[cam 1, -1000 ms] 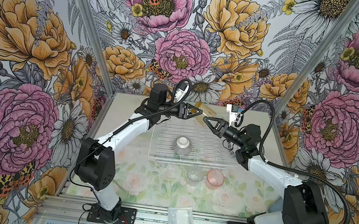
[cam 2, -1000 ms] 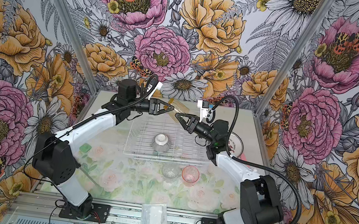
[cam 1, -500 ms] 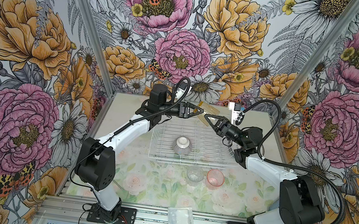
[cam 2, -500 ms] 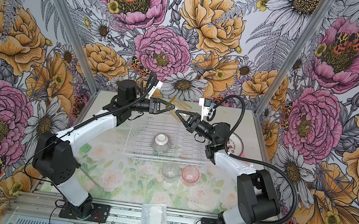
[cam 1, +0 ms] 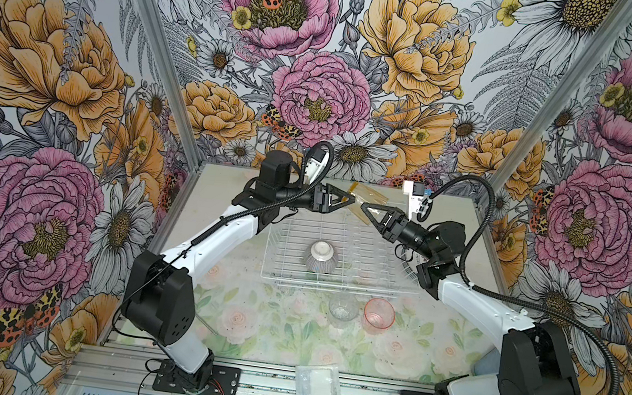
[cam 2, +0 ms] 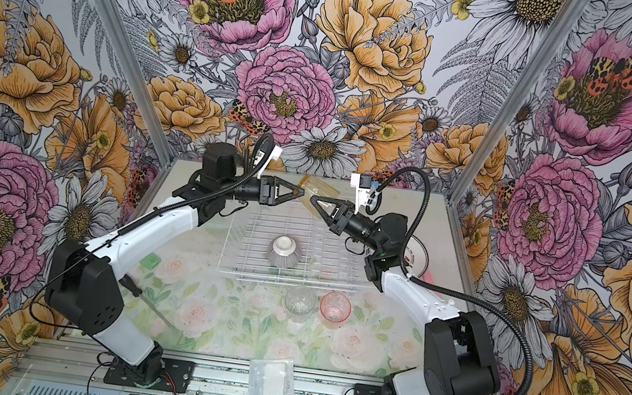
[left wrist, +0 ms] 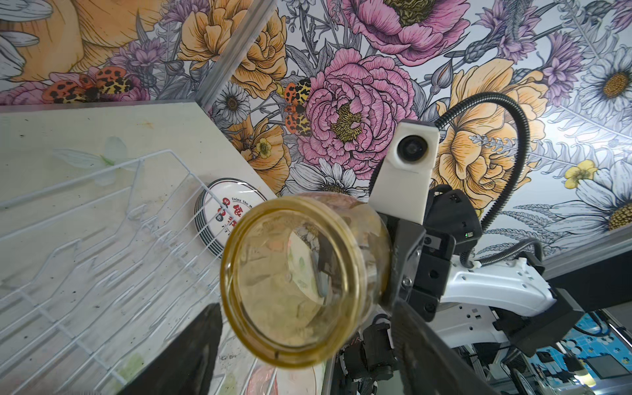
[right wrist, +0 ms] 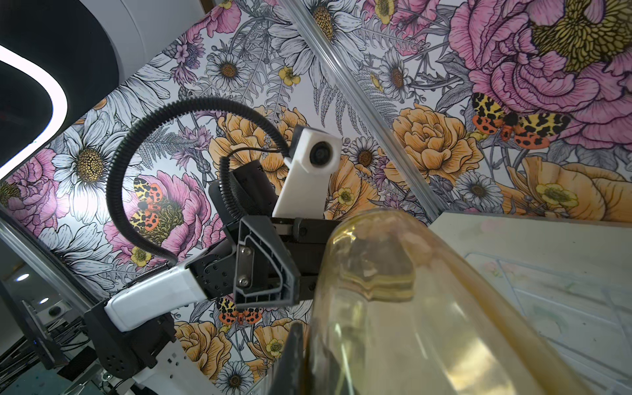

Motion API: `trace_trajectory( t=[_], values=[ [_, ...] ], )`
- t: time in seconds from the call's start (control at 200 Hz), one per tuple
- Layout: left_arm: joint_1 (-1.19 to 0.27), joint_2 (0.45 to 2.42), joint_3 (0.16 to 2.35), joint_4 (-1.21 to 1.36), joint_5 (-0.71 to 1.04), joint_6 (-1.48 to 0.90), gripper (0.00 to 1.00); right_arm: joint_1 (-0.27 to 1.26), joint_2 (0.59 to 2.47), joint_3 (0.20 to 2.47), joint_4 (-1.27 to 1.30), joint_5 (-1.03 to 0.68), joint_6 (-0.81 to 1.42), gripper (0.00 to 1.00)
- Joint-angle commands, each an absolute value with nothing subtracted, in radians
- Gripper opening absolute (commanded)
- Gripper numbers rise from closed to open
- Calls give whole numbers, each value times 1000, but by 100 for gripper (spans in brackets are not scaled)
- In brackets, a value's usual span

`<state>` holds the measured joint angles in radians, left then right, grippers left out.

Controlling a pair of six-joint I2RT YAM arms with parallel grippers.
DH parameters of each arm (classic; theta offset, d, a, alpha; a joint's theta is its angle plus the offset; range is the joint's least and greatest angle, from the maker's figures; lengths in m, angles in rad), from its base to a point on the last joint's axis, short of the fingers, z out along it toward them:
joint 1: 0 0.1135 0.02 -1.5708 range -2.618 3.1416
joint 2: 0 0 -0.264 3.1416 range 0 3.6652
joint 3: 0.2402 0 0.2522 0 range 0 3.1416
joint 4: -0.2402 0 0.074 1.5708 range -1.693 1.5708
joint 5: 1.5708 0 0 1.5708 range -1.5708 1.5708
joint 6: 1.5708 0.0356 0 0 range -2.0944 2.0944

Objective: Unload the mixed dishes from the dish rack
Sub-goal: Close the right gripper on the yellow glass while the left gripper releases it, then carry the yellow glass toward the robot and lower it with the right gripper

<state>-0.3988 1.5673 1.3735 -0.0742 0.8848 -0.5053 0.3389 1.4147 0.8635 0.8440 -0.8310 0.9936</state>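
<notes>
Yellow plastic first: in both top views the yellow tumbler point(cam 1: 373, 193) hangs tilted above the far edge of the dish rack point(cam 1: 294, 282), between your two arms. Your right gripper point(cam 1: 365, 207) is clamped on its wall, and your left gripper point(cam 1: 351, 200) meets it from the opposite side. Inside the rack the grey bowl point(cam 1: 320, 256) sits upside down near the middle; the clear tumbler point(cam 1: 343, 308) and pink tumbler point(cam 1: 379, 312) stand upright just outside the rack's near edge. From your left wrist, the left gripper's fingers point(left wrist: 191, 349) spread wide to either side of the tumbler, and the plates point(left wrist: 232, 212) lie stacked just outside the rack's wall. From your right wrist, the tumbler fills the foreground over the rack, with one of those fingers point(right wrist: 260, 270) showing just beside it.
</notes>
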Motion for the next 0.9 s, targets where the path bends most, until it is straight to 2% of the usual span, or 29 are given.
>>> trace_trajectory(
  t=[0.0, 0.11, 0.25, 0.42, 0.626, 0.896],
  values=[
    [-359, 1487, 1351, -188, 758, -401, 81, 337, 1335, 914, 620, -796, 842, 0],
    [-337, 1421, 1319, -301, 607, -336, 82, 361, 1282, 961, 352, -763, 684, 0],
    [-331, 1323, 1242, -404, 399, -293, 82, 481, 1246, 1102, -187, -611, 347, 0],
    [-311, 1222, 1144, -434, 262, -294, 83, 658, 1248, 1176, -518, -415, 177, 0],
    [-276, 1171, 1105, -455, 237, -299, 83, 933, 1341, 1259, -776, -165, 69, 0],
    [-260, 1158, 1090, -455, 230, -305, 83, 1103, 1541, 1377, -912, -101, -11, 0]
  ],
)
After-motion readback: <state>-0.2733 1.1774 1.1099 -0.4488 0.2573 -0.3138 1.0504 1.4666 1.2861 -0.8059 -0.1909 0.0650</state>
